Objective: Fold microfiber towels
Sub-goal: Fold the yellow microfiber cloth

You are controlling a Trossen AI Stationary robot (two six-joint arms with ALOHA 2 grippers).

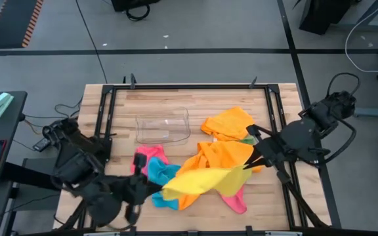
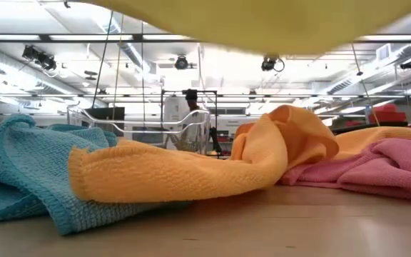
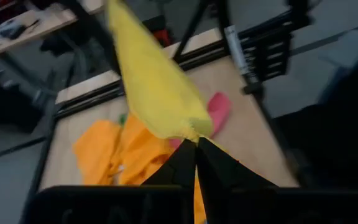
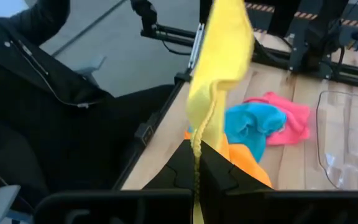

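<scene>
yellow towel [image 1: 205,180]: lifted off the bench, stretched between the two sets of jaws, one end pinched by each
bench [image 1: 195,105]: pale wood planks inside a black frame; grey floor with dark tape lines around it
room: in the low view, a wide hall with white ceiling beams, strip lights and hanging cables
left gripper [image 3: 196,152]: jaws pressed together on a corner of the yellow towel, at the near left edge of the bench
right gripper [image 4: 197,155]: jaws pinching the opposite end, over the right half of the bench
look of the yellow towel: soft plain cloth with a stitched hem, sagging into folds between the grips
long axis: runs from the left jaws to the right jaws, across the bench, rising slightly toward the right side
orange towels [image 1: 225,124]: two crumpled heaps under and beyond the right jaws
blue towel [image 1: 161,174]: bunched just beside the left jaws, touching a pink towel [image 1: 148,155]
second pink towel [image 1: 236,200]: below the yellow span
clear bin [image 1: 163,126]: beyond the heap, standing apart
</scene>
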